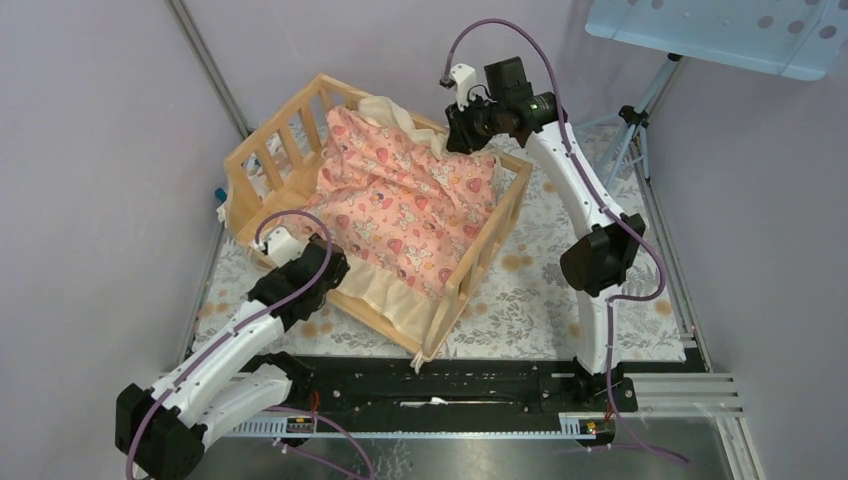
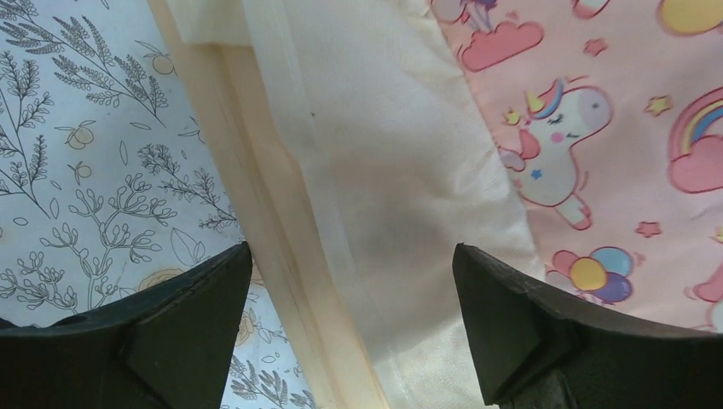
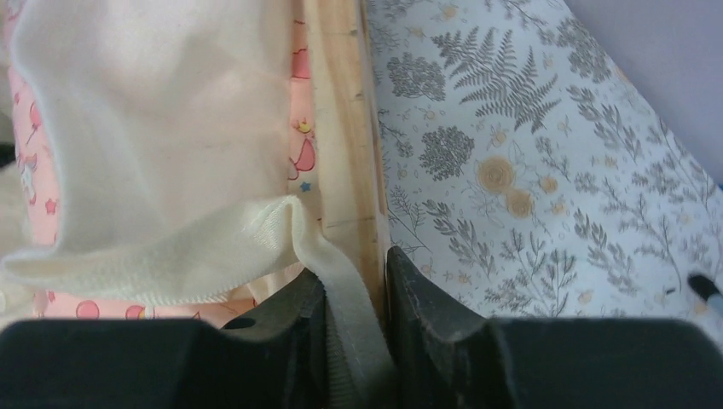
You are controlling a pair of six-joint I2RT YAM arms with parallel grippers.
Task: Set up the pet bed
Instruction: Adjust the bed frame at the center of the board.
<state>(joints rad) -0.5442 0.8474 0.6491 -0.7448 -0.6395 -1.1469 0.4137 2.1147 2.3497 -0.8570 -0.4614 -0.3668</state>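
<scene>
The right tool (image 3: 356,294) is clenched on the cream ruffle (image 3: 213,247) of the pink unicorn-print cushion (image 1: 400,205). A fold of the soft cloth is pinched between its black fingers, just beside the wooden rail at the 1 o'clock corner of the pet bed (image 1: 274,119). The left tool (image 2: 349,332) is spread wide and nothing is grasped; it is poised over the ruffle and the bed's smooth plank edge at 7 o'clock. The pale, slatted bed is set toward 11 o'clock on the desk (image 1: 540,290), which is covered by a leaf-printed cloth.
</scene>
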